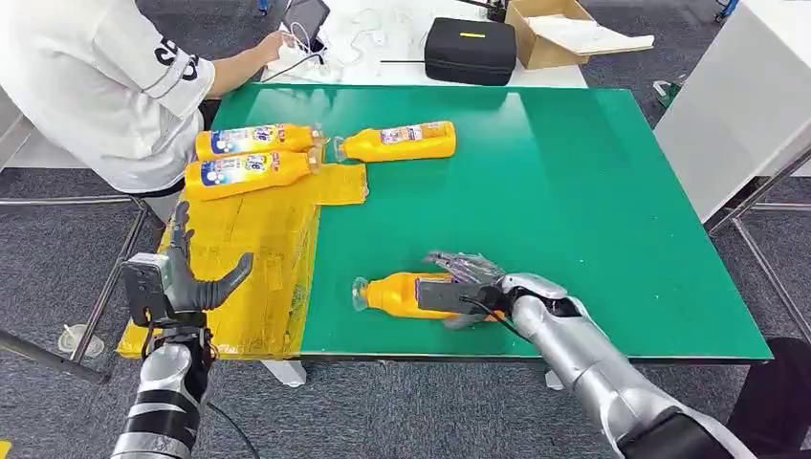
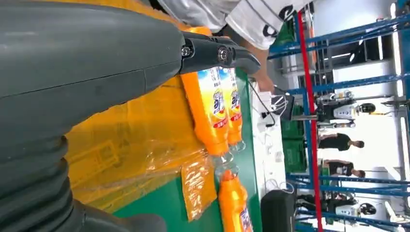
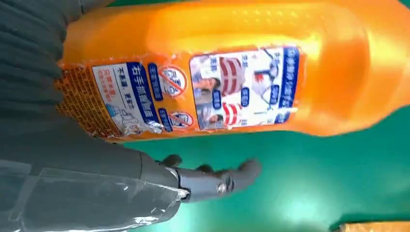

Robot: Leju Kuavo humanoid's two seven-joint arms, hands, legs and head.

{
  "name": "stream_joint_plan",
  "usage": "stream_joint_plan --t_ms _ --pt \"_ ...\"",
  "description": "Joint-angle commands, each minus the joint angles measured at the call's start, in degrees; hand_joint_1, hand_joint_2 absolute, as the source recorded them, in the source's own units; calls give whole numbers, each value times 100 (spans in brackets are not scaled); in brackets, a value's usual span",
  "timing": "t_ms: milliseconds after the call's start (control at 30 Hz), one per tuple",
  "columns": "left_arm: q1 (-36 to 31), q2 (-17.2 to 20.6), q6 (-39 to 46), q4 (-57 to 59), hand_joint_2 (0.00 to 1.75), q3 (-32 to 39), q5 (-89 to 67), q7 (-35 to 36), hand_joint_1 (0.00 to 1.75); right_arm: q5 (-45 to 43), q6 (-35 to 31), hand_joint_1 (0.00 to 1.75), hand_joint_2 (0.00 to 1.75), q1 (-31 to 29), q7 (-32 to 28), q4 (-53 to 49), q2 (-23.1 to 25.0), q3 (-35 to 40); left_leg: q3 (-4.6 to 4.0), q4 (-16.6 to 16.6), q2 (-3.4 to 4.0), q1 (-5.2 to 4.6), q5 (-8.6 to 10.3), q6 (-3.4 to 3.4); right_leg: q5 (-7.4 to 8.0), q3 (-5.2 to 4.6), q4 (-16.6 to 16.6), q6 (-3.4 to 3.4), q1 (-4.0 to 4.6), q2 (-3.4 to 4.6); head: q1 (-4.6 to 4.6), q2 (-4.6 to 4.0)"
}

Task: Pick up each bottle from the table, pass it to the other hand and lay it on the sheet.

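Where the yellow sheet (image 1: 258,249) drapes over the table's (image 1: 593,201) left edge, the left robot hand (image 1: 196,273) hovers empty, fingers spread. Two bottles (image 1: 251,158) lie on the sheet's far end; a third bottle (image 1: 397,142) lies just beside them on bare green. Near the front edge, the right robot hand (image 1: 469,287) lies over the fourth bottle (image 1: 397,295); it is open and not gripping. The table's right half offers open room.

Silver ribbed arms end in a dark grey left hand (image 1: 196,277) and right hand (image 1: 464,287) (a thin black cable trails each wrist).
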Motion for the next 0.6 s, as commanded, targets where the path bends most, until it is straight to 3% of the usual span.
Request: stream_joint_plan --t_ms 33,300,567,600 --pt "-269 47 -15 528 175 -97 5 17 0 -65 51 0 175 -402 29 360 -236 674 7 -1 2 -1 -3 3 -3 7 -1 -4 1 -3 2 0" --pt "-334 26 -87 710 175 -58 55 17 0 -407 450 0 175 -772 141 -303 -771 1523 3 5 4 -4 -6 8 -6 4 5 -6 0 -5 4 0" --pt "-378 -15 -108 803 175 -29 74 17 0 -464 498 0 175 -955 336 -114 -730 2211 4 0 5 -4 -5 5 -6 3 3 -6 -1 -1 2 0" --pt "-400 -26 -113 853 175 -15 78 17 0 -448 453 9 175 -954 353 -50 -693 2310 13 2 13 -3 -10 7 -8 11 3 -9 1 3 4 0"
